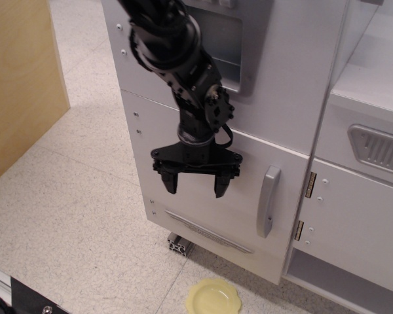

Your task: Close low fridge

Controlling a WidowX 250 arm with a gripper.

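Now the low fridge, a white toy-fridge lower compartment with a large flat door, sits at the bottom of the white cabinet front, below the upper white panel with its grey recessed dispenser. Door appears flush with the frame; no dark gap visible along its right edge. Task looks essentially done.

The black gripper hangs in front of the door's middle, jaws spread wide, holding nothing. Contact with the door face cannot be told from this angle.

Handling, as judgement: rigid flat panel, light, hinged on the left, smooth and probably slippery. It needs a push, not a grasp; press on the flat face toward the handle side for best leverage. The vertical silver-grey bar handle is the only graspable feature. A grey strip runs near the bottom edge.

No readable writing or brand; any marking on the strip is too small to make out.

Nearby: a pale yellow round dish on the speckled floor.
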